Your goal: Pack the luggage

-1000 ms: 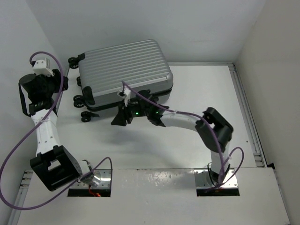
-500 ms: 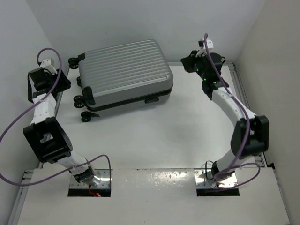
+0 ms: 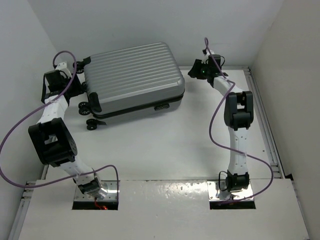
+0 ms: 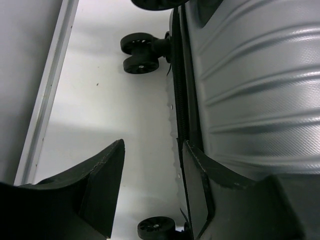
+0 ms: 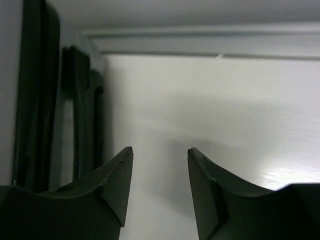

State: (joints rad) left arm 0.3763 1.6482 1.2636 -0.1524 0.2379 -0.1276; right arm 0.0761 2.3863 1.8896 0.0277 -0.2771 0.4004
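The luggage (image 3: 132, 80) lies flat on the table (image 3: 165, 150), its wheels (image 3: 85, 106) at its left end and a lock on its near side, with most of the bare table to the right of and in front of it. The left gripper (image 4: 152, 147) sits just beside the luggage's left end, between two wheels, one finger (image 4: 197, 180) close against the luggage's edge. The right gripper (image 5: 160, 152) sits just off the luggage's right end, near its far corner.
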